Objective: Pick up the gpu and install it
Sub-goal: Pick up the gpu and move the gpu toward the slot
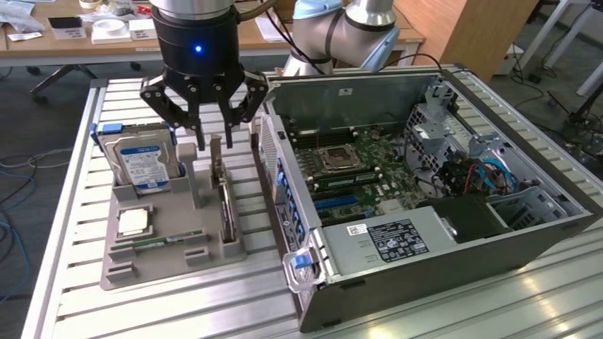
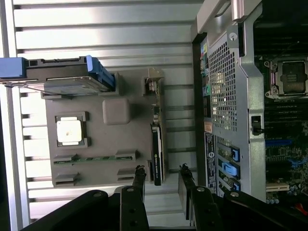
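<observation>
Slatted metal runs under everything we see. On this table [image 1: 188, 304], nearest us, sits a grey holder [image 1: 123, 272] moulded with pockets, so that each part keeps one known pose. A flat square chip [image 1: 135, 222] lies in its recess, and a slim memory stick [image 1: 155, 244] lies in a groove just beside it.

Along the holder's edge on the exterior view's right, the graphics card [image 1: 224, 205] stands on its long edge in a slot. We judge it is kept upright so that fingers can reach both faces from above. Just beside the holder, the computer case [image 1: 405, 247] lies on its side with the panel off. That leaves the main board [image 1: 349, 169] and its slots facing upward.

Farther back in the holder, a hard drive [image 1: 141, 166] with blue rails stands upright. Over the card's far end hangs the hand [image 1: 215, 138], spread wide and holding nothing. In the wrist view its fingers [image 2: 139, 175] stand one to each side of the card's end, apart from it. We cannot tell whether the tips are level with the card's top edge or just above it. Beyond stand wooden desks [image 1: 66, 46].
</observation>
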`<state>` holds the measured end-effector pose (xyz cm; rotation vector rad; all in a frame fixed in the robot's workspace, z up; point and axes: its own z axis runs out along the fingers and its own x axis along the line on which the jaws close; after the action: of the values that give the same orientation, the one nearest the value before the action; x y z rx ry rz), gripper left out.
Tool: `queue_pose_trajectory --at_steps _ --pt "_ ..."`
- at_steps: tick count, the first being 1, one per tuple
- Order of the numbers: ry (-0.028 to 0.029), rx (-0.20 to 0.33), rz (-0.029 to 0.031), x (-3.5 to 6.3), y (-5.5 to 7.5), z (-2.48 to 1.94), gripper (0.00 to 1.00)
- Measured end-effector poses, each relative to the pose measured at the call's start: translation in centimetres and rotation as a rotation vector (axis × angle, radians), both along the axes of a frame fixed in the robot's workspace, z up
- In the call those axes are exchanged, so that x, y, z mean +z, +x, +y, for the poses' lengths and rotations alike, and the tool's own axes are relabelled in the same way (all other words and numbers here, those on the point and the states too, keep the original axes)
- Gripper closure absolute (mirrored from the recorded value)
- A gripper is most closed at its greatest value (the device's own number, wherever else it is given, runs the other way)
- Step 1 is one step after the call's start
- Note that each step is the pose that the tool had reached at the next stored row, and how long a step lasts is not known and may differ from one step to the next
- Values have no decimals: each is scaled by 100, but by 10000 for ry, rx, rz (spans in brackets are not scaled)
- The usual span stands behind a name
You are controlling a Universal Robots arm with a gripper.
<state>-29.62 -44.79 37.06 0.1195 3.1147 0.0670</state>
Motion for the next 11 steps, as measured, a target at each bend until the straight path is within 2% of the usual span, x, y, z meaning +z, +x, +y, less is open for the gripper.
queue_pose_trajectory --at_steps 11 --pt "0 0 0 -18 0 0 58"
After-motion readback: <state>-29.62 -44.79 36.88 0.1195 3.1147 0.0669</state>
